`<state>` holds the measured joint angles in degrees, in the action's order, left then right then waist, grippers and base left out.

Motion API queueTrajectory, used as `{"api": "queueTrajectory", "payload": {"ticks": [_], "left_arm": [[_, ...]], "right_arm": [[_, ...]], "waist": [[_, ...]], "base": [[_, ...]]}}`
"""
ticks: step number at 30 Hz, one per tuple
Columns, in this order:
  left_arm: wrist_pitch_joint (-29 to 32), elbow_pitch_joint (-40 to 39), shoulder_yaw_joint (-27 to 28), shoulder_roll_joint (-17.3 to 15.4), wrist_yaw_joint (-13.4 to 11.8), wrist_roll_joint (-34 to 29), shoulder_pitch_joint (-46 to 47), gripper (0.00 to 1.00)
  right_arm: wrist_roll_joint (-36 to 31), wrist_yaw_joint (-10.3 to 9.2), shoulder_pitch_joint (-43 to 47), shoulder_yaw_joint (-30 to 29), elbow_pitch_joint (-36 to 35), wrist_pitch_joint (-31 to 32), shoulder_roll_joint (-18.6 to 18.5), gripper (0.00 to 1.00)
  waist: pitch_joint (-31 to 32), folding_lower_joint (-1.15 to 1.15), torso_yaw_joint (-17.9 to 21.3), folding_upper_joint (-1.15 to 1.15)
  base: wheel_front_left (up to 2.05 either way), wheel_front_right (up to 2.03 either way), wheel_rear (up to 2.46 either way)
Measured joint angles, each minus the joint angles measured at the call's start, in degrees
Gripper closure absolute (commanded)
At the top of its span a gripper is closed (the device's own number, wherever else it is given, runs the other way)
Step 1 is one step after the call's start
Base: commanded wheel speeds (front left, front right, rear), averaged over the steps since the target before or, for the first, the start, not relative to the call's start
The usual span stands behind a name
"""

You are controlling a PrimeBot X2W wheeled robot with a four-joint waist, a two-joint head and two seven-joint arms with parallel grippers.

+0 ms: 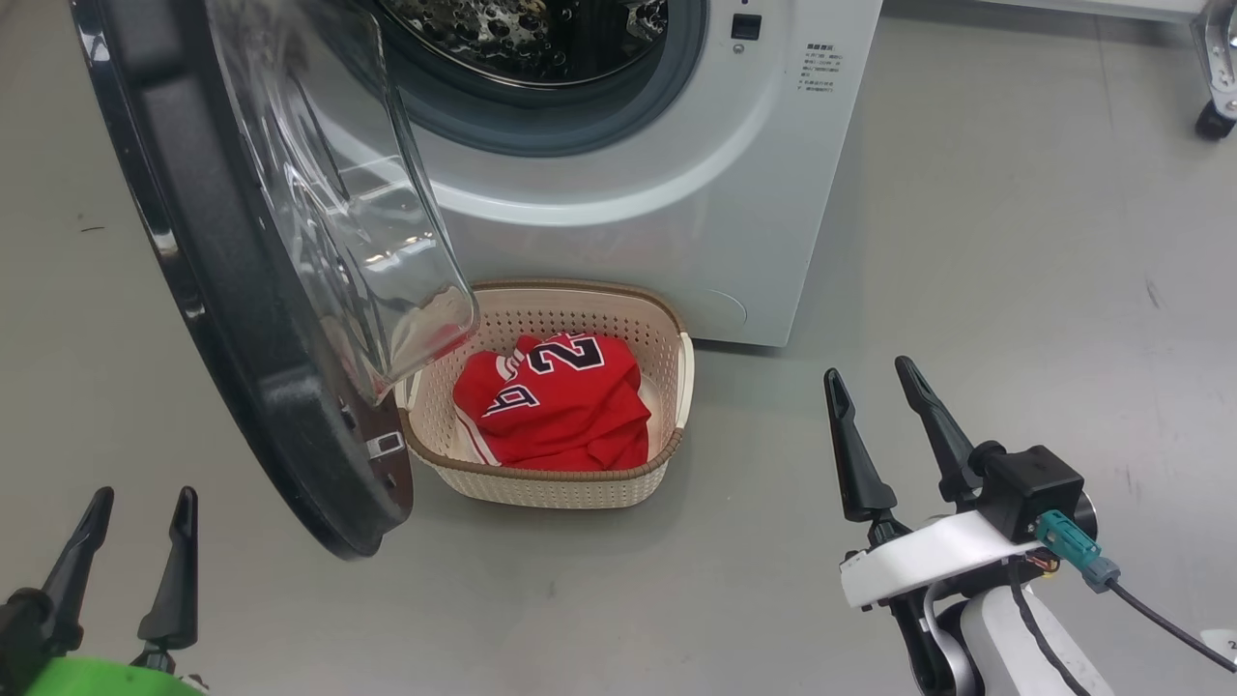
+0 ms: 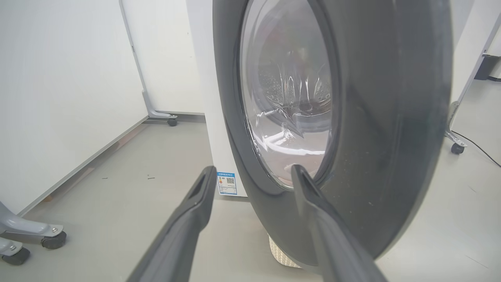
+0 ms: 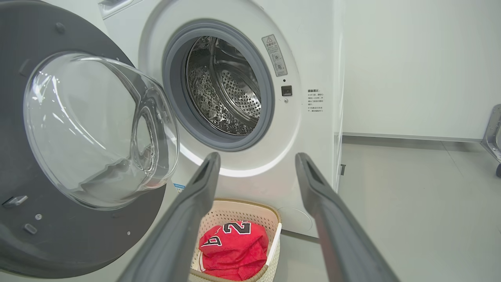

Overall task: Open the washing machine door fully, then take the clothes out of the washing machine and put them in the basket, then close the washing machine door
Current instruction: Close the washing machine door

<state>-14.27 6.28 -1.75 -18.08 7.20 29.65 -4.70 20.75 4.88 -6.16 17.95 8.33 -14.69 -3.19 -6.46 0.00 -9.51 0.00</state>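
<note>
The white washing machine [image 1: 696, 193] [image 3: 313, 129] stands ahead with its door [image 1: 242, 319] [image 3: 70, 156] swung out to the left, glass bowl facing the drum. The steel drum [image 3: 223, 86] looks bare inside. A red jersey with navy numbers [image 1: 556, 401] [image 3: 233, 248] lies in the cream basket [image 1: 667, 338] [image 3: 274, 223] on the floor below the opening. My left gripper [image 1: 140, 498] [image 2: 252, 169] is open at the lower left, outside the door's black outer face [image 2: 391, 117]. My right gripper [image 1: 870, 367] [image 3: 256, 156] is open to the right of the basket, holding nothing.
A castered frame leg [image 1: 1218, 68] stands at the far right; other castered feet [image 2: 35, 235] sit by a white wall panel on the left. A blue label [image 2: 227, 183] marks the washer's lower front. Grey floor spreads to the right of the machine.
</note>
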Motion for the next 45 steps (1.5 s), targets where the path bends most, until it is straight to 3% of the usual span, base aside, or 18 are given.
{"api": "queueTrajectory", "payload": {"ticks": [15,16,18,19,25,32,39,45], "left_arm": [[0.0,0.9,-0.1,-0.6,0.0,0.0,1.0,0.0],[0.0,0.8,-0.1,-0.6,0.0,0.0,1.2,0.38],[-0.2,0.6,-0.3,-0.6,0.0,0.0,1.5,0.9],[-0.2,0.5,-0.3,-0.6,0.0,0.0,1.6,1.0],[-0.2,-0.2,-0.8,-1.0,0.0,0.8,2.1,1.0],[0.1,-0.3,-2.5,1.0,0.0,11.9,3.1,1.0],[6.9,-0.9,-1.6,5.2,0.0,31.6,4.2,1.0],[12.7,-1.9,3.8,8.5,0.0,48.5,5.9,1.0]], "right_arm": [[0.3,-0.08,0.0,0.1,-0.2,0.0,0.0,0.0],[0.3,-0.08,0.0,0.1,-0.2,0.0,0.0,0.0],[0.3,-0.08,0.0,0.1,-0.3,0.0,0.0,0.0],[0.3,-0.08,0.0,0.1,-0.3,0.0,0.0,0.0],[0.3,-0.09,0.0,0.2,-0.3,0.0,0.0,0.0],[0.3,-0.09,0.0,0.4,-0.3,0.0,0.0,0.0],[0.4,-0.09,0.0,0.5,-0.3,0.0,0.0,0.0],[0.4,-0.49,0.0,0.5,-0.3,0.0,0.0,0.0]], "waist": [[-0.1,0.0,0.1,0.0],[-0.2,0.0,0.1,0.0],[-0.3,0.0,0.1,0.0],[-0.3,0.0,0.1,0.0],[-0.6,0.0,0.2,0.0],[-0.8,0.0,0.4,0.0],[-0.7,0.0,0.6,0.0],[-0.6,0.0,0.7,0.0]], "base": [[0.0,0.0,0.0],[0.0,0.0,0.0],[0.0,0.0,0.0],[0.0,0.0,0.0],[0.0,0.0,0.0],[0.0,0.0,0.0],[0.0,0.0,0.0],[0.0,0.0,0.0]]}}
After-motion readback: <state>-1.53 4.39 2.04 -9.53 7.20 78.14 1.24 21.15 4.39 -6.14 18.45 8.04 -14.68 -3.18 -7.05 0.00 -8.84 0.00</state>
